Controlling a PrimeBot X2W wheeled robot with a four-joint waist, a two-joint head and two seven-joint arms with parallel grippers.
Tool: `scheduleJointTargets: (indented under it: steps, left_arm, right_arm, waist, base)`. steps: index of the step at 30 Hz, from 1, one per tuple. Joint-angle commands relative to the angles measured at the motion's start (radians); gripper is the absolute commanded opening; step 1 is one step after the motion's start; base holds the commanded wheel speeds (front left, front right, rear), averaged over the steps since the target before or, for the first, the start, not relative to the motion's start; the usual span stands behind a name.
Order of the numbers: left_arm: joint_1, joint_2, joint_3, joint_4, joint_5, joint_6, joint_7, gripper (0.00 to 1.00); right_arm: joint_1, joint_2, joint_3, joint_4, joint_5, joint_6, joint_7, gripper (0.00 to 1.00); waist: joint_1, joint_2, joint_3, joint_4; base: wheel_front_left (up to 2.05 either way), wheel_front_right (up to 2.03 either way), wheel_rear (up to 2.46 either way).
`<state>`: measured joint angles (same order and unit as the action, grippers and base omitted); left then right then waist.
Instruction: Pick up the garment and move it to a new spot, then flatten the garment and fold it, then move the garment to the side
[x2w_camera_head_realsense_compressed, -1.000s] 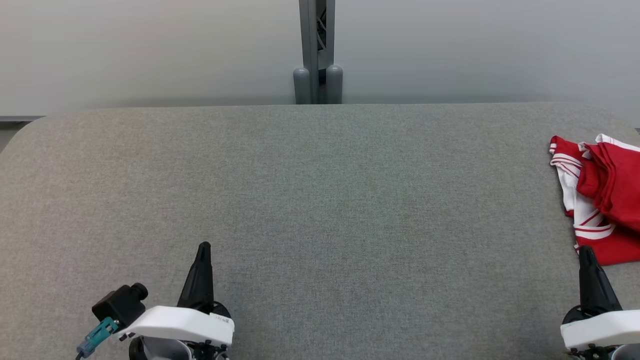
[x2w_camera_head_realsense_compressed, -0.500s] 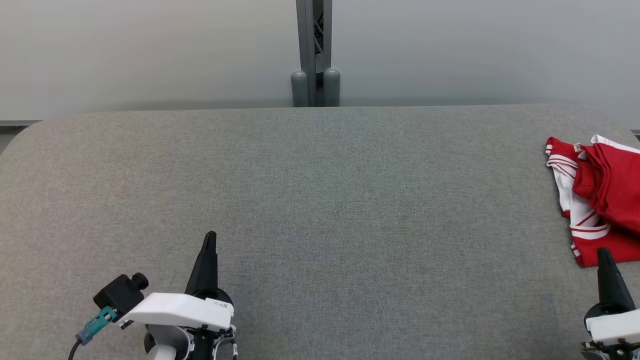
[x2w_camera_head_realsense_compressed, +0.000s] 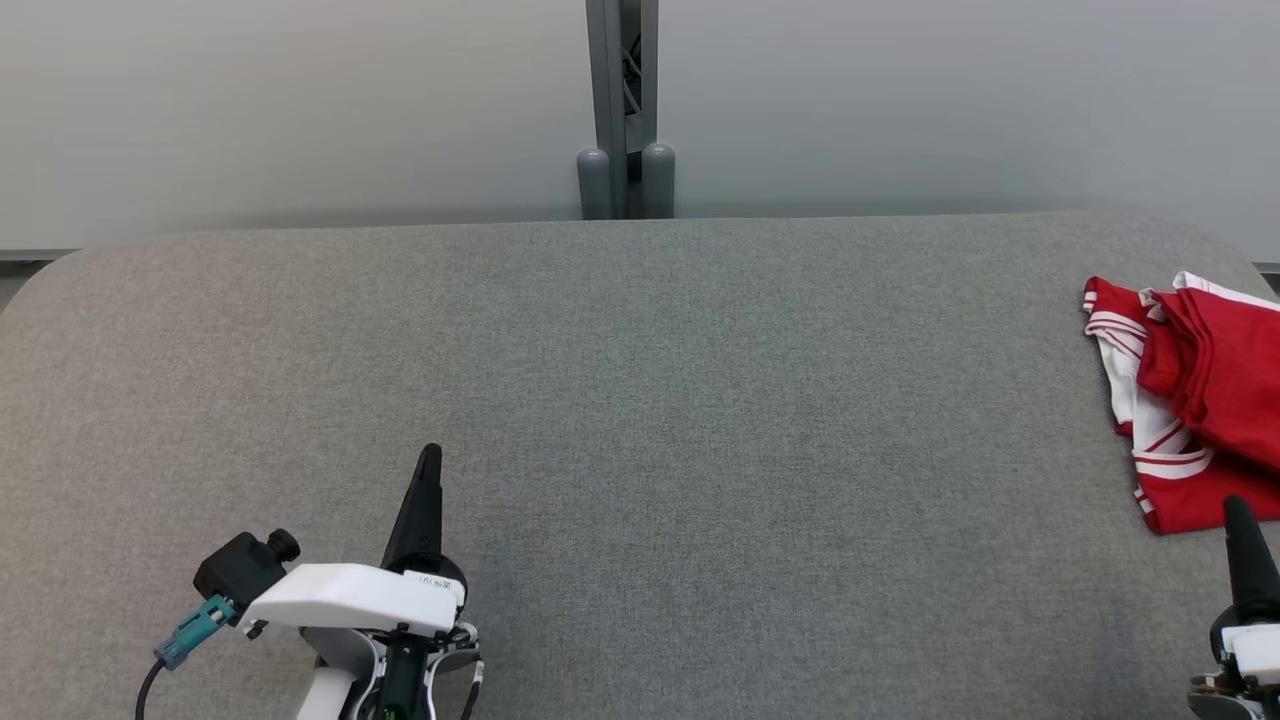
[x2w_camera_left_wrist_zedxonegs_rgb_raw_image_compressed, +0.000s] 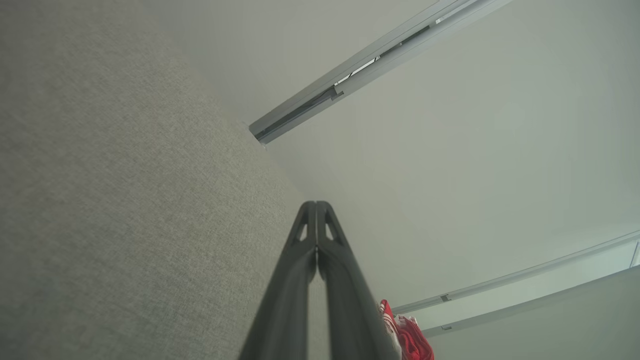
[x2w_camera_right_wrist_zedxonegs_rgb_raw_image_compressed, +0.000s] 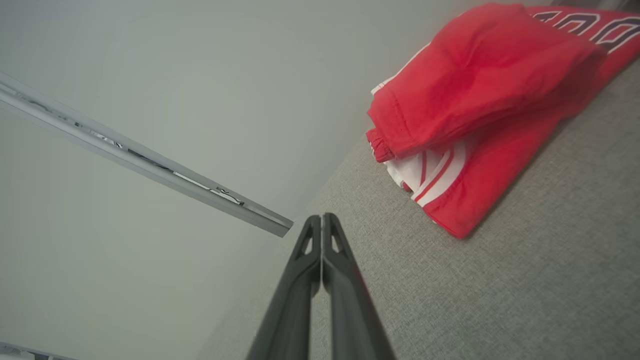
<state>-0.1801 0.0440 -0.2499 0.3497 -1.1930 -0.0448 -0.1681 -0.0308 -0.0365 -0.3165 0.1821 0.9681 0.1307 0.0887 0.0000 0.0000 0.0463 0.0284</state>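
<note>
The garment (x2w_camera_head_realsense_compressed: 1200, 400) is red with white stripes, folded into a bundle at the table's right edge and cut off by the head view's border. The right wrist view has the garment (x2w_camera_right_wrist_zedxonegs_rgb_raw_image_compressed: 480, 105) close ahead and to the right, with dark lettering on its far part. My right gripper (x2w_camera_head_realsense_compressed: 1238, 508) is shut and empty, its tip just in front of the bundle's near corner; its fingers (x2w_camera_right_wrist_zedxonegs_rgb_raw_image_compressed: 321, 220) are pressed together. At the lower left, my left gripper (x2w_camera_head_realsense_compressed: 431, 455) is shut and empty, far from the cloth. A sliver of the garment (x2w_camera_left_wrist_zedxonegs_rgb_raw_image_compressed: 407, 337) peeks past its fingers.
The grey fabric table (x2w_camera_head_realsense_compressed: 640, 400) spreads wide between the two arms. A grey metal post (x2w_camera_head_realsense_compressed: 622, 100) stands behind its far edge against a pale wall. The left wrist carries a black camera with a teal plug (x2w_camera_head_realsense_compressed: 215, 600).
The picture has shifted a little, so the camera moved. My left gripper has reached forward a little. My right gripper has moved sideways to the right.
</note>
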Motion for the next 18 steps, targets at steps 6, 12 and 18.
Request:
scheduleJointTargets:
  steps: [6,12,18]
  left_arm:
    - [-0.053,0.005,-0.011,0.01,-0.09,-0.021,0.009,0.0]
    - [-0.065,0.005,-0.018,0.021,-0.136,-0.029,0.015,0.0]
    - [-0.079,0.006,-0.025,0.032,-0.19,-0.037,0.022,0.0]
  right_arm:
    - [-0.023,-0.012,-0.037,0.0,0.103,0.0,0.039,0.0]
    - [-0.025,-0.012,-0.055,0.003,0.157,0.0,0.06,0.0]
    - [-0.028,-0.013,-0.076,0.007,0.218,0.0,0.084,0.0]
  waist:
    - [0.0,0.0,-0.005,-0.003]
    - [0.0,0.0,-0.007,-0.006]
    - [0.0,0.0,-0.011,-0.008]
  base:
    - [0.0,0.0,0.0]
    - [0.0,0.0,0.0]
    - [0.0,0.0,0.0]
